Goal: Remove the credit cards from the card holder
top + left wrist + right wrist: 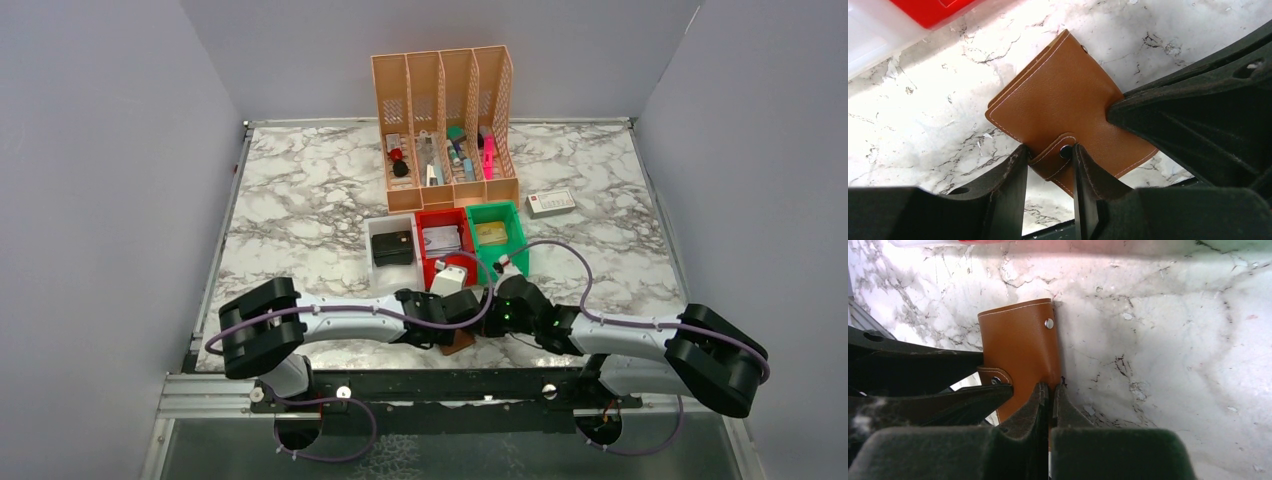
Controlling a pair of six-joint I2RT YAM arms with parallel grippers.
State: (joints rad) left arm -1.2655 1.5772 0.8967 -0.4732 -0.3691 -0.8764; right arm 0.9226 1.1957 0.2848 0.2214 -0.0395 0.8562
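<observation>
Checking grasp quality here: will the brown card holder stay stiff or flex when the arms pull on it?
Probably flexes: the card holder looks like thin stitched leather, folded. Its snap tab, held by the left gripper, likely bends first. It seems light; the right gripper pinches one edge.

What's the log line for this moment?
card holder: folded shut; left gripper: straddling snap tab, grip unclear; right gripper: shut on holder edge; cards: not visible
</observation>
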